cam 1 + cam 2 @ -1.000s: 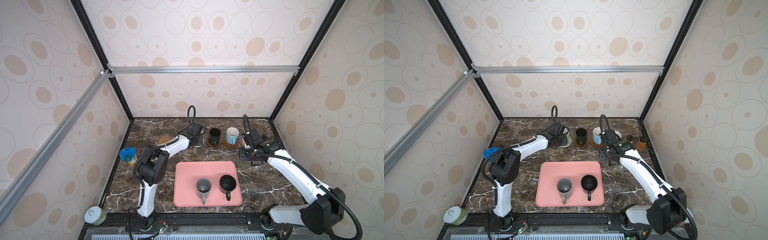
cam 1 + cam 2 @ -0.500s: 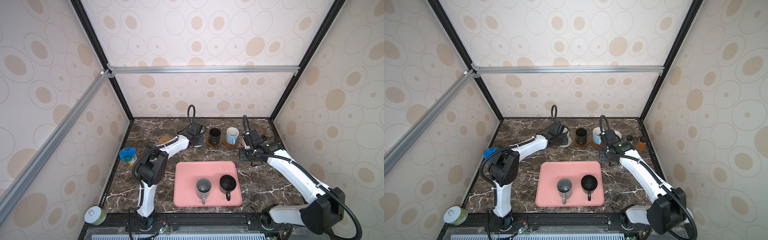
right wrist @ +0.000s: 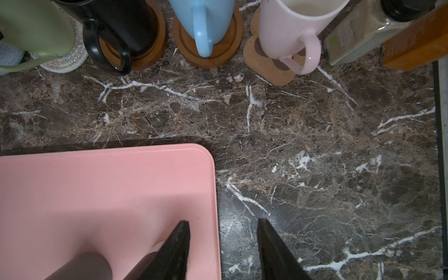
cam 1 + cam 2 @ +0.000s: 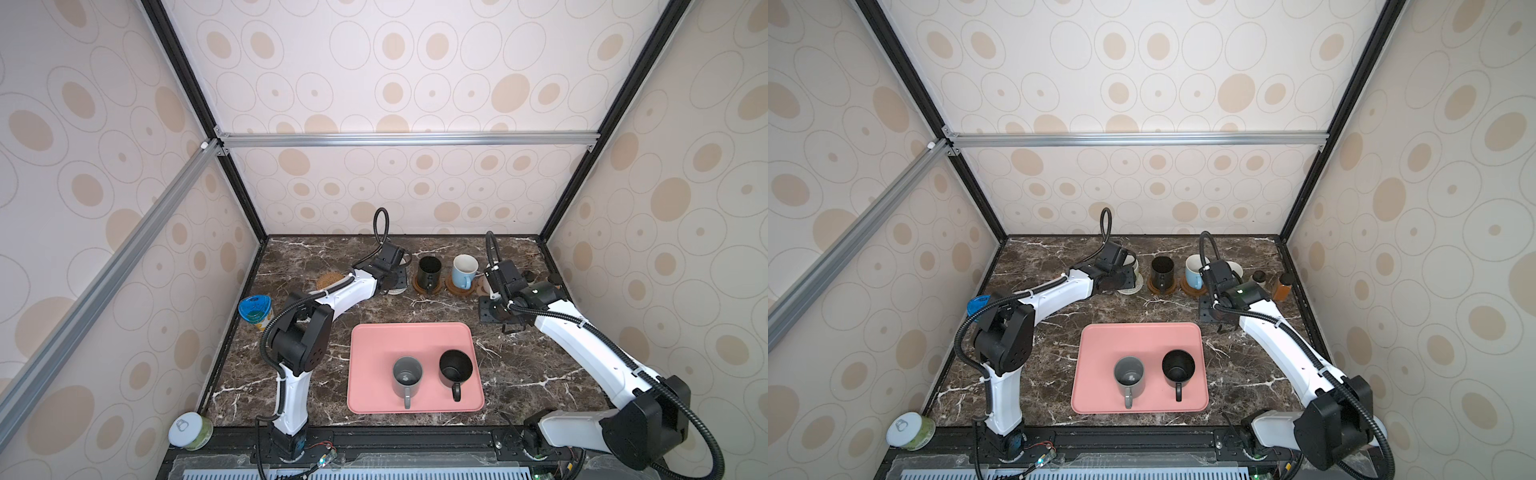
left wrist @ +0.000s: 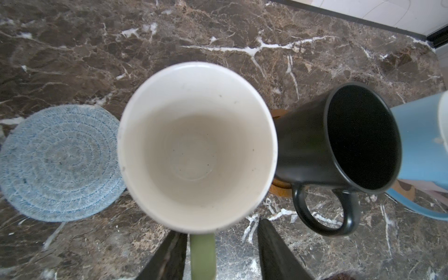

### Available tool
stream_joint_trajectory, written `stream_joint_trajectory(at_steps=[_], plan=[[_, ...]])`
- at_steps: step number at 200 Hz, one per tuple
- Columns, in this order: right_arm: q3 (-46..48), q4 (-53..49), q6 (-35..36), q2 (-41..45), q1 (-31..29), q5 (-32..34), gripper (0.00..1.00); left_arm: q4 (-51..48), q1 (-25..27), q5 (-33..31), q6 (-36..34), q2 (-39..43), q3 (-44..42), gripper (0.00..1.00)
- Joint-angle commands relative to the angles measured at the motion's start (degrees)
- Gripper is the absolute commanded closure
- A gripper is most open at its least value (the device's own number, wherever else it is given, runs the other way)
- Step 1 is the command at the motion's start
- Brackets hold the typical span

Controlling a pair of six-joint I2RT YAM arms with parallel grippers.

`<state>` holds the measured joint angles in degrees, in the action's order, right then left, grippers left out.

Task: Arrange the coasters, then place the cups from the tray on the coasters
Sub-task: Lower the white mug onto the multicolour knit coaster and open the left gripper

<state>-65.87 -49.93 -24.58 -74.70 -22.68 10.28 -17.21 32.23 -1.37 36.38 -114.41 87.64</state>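
Observation:
The light green cup stands on the cream woven coaster at the back of the table. My left gripper is open around its green handle, with a gap on one side. Beside that cup lies the bare blue-grey coaster, and the tan rattan coaster lies further left. A black cup, a light blue cup and a pale pink cup each stand on a brown coaster. The pink tray holds a grey cup and a black cup. My right gripper hangs open and empty over the tray's far right corner.
A spice jar and an amber bottle stand at the back right beside the pink cup. A blue-lidded can sits at the table's left edge. A white-lidded green can sits at the front left corner.
My left gripper's jaws have spread apart around the green cup's handle. Neither arm has visibly shifted.

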Motion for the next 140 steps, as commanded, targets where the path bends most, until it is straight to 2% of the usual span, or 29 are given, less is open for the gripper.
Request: stream_joint_trajectory(at_steps=[1,62,140], plan=[[0.5,-0.8,-0.6,1.2,0.5,0.4,0.51,-0.6,0.2,-1.5,0.1,2.9,-0.3,0.5],[-0.1,-0.5,-0.3,0.4,0.5,0.2,0.51,-1.4,0.3,-1.2,-0.4,5.6,-1.5,0.45],[-0.7,-0.1,-0.1,-0.8,0.6,-0.4,0.51,-1.9,0.5,-0.3,-1.8,14.7,-9.5,0.43]])
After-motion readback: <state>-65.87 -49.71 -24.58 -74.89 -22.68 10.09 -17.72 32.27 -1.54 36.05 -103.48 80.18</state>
